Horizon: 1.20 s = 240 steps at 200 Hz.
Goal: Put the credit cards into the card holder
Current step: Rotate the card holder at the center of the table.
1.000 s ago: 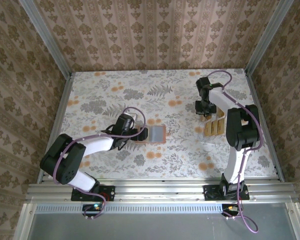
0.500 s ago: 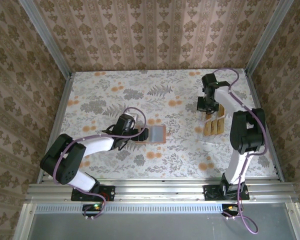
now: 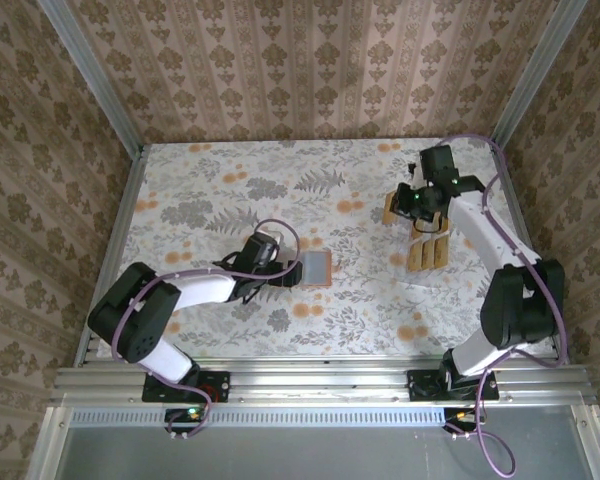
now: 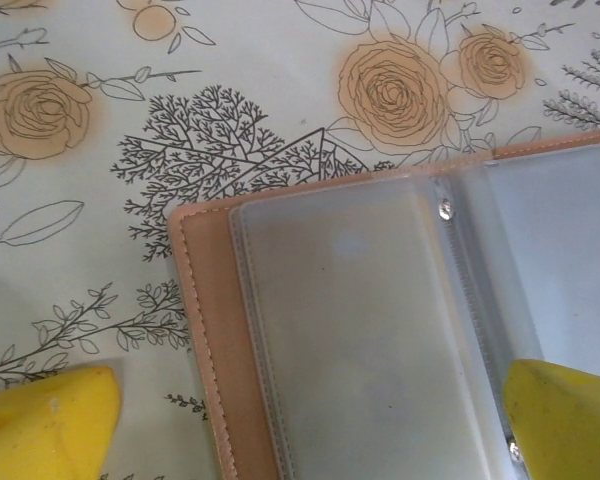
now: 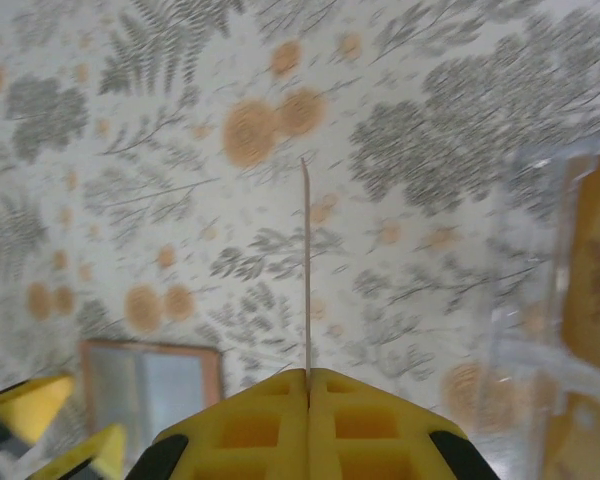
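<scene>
The card holder (image 3: pixel 317 268) lies open on the flowered table, its clear sleeves (image 4: pixel 380 330) facing up inside the reddish-brown cover. My left gripper (image 3: pixel 286 270) hovers open just over it (image 4: pixel 305 430). One yellow fingertip (image 4: pixel 45 420) is off the holder's left edge and the other is above the right sleeve. My right gripper (image 3: pixel 406 203) is shut on one tan credit card (image 3: pixel 391 207), which I see edge-on (image 5: pixel 306 260) sticking out past the pads (image 5: pixel 308 378). It hangs above the table left of the clear tray (image 3: pixel 428 255), where more credit cards (image 5: pixel 592 260) lie.
The clear plastic tray (image 5: pixel 525 300) sits at the right side of the table, close to the right arm's upright link (image 3: pixel 510 300). The card holder (image 5: pixel 150 385) and the left fingers (image 5: pixel 25 408) appear at the lower left of the right wrist view. Metal rails border the table.
The right gripper closed on a card, lifted it out of the tray and swung it up and to the left. The left gripper edged slightly right over the holder.
</scene>
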Available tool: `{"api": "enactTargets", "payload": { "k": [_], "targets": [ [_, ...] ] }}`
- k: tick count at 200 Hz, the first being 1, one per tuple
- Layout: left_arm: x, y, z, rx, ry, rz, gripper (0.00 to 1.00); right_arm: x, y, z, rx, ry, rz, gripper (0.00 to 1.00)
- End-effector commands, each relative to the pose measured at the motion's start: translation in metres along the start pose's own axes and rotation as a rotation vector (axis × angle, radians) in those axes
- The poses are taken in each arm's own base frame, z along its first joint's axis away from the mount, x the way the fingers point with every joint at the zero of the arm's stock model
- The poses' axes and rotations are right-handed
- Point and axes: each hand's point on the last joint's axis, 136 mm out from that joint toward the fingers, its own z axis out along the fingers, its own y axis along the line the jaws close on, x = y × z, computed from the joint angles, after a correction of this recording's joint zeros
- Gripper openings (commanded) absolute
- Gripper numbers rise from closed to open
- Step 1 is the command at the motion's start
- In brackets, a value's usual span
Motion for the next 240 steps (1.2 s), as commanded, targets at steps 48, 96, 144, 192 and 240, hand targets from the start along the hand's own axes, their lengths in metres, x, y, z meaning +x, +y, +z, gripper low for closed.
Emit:
{"api": "enactTargets", "payload": {
  "k": [48,96,144,192,240],
  "targets": [
    [0.012,-0.012,0.004,-0.007,0.048,-0.009,0.99,0.029,0.047,-0.006,-0.330,0.000,0.068,0.00],
    [0.019,-0.024,0.004,0.005,0.072,0.001,0.99,0.036,0.049,-0.001,-0.351,0.024,0.073,0.00],
    [0.019,-0.037,0.002,0.025,0.069,0.013,0.99,0.038,0.049,0.002,-0.357,0.033,0.070,0.00],
    [0.006,-0.037,-0.010,-0.006,0.040,0.031,0.99,0.043,0.047,0.007,-0.367,0.045,0.064,0.00],
    [-0.018,-0.010,-0.038,-0.111,0.005,0.030,1.00,0.068,0.061,0.026,-0.419,0.072,-0.001,0.00]
  ]
}}
